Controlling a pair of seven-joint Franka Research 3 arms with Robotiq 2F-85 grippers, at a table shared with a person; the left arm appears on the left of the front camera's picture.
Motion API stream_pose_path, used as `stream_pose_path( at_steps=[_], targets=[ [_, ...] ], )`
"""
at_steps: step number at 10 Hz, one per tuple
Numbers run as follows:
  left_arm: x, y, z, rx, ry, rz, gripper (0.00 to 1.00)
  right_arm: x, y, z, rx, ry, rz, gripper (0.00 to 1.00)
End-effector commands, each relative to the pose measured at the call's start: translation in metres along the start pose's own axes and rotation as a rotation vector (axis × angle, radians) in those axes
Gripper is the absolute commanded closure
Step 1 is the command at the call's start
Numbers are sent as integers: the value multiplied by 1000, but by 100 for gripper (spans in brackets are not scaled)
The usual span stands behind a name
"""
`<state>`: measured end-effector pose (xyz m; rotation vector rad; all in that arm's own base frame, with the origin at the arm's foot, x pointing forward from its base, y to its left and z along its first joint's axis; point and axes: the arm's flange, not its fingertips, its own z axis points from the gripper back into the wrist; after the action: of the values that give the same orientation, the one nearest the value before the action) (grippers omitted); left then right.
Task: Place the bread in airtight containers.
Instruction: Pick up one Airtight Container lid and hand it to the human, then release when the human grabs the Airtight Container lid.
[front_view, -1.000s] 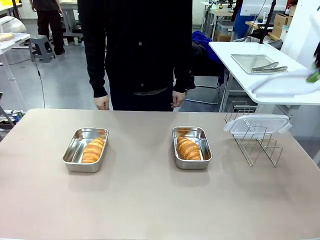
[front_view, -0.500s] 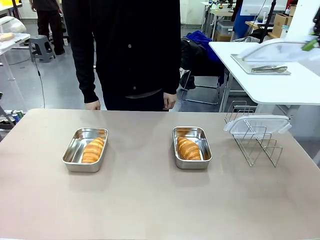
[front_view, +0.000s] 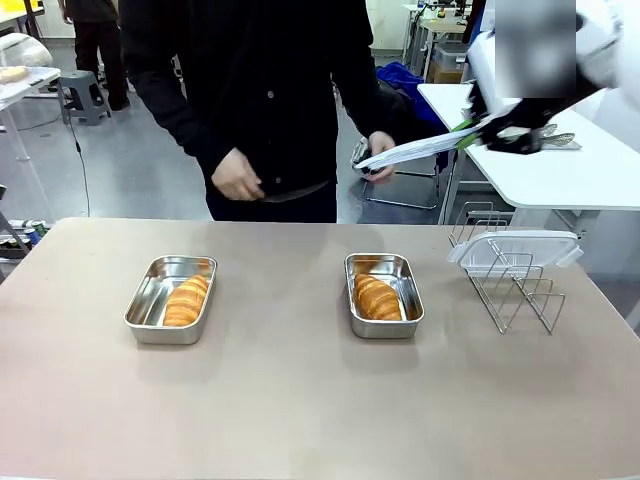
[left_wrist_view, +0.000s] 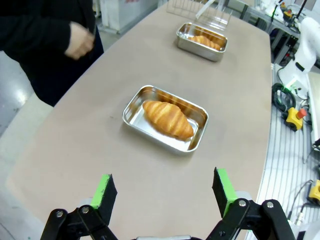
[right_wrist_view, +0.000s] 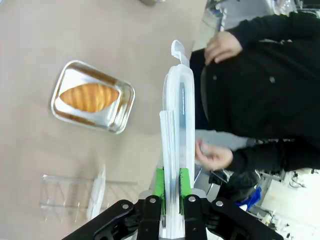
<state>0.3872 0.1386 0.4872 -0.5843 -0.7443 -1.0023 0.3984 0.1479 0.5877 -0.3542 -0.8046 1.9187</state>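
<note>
Front view: right gripper (front_view: 470, 128) holds a clear lid (front_view: 415, 150) up in the air.
Nearest, in the left wrist view, the left gripper (left_wrist_view: 162, 195) hangs over the table (front_view: 300, 400) with its jaws spread wide and nothing between them. Farther on, the left croissant (front_view: 186, 299) lies in the left container (front_view: 150, 295) and the right croissant (front_view: 377, 297) in the right container (front_view: 408, 290), both uncovered and well apart. To the right stands a wire rack (front_view: 497, 300) with a second lid (front_view: 515, 248) standing on edge between its wires. Beyond the table's far edge the clear lid is pinched by one end between green pads, and the person's hand (front_view: 375, 165) is at its other end.
</note>
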Motion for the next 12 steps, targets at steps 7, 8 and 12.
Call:
stream_pose_path(
  at_steps=[7, 8, 12],
  targets=[
    [1, -1, 2, 1, 3, -13, 0, 4, -14, -38, 2, -6, -6, 100],
    [1, -1, 2, 1, 3, -13, 0, 4, -14, -38, 2, -6, -6, 100],
    [1, -1, 2, 1, 3, -13, 0, 4, -14, -38, 2, -6, -6, 100]
  ],
)
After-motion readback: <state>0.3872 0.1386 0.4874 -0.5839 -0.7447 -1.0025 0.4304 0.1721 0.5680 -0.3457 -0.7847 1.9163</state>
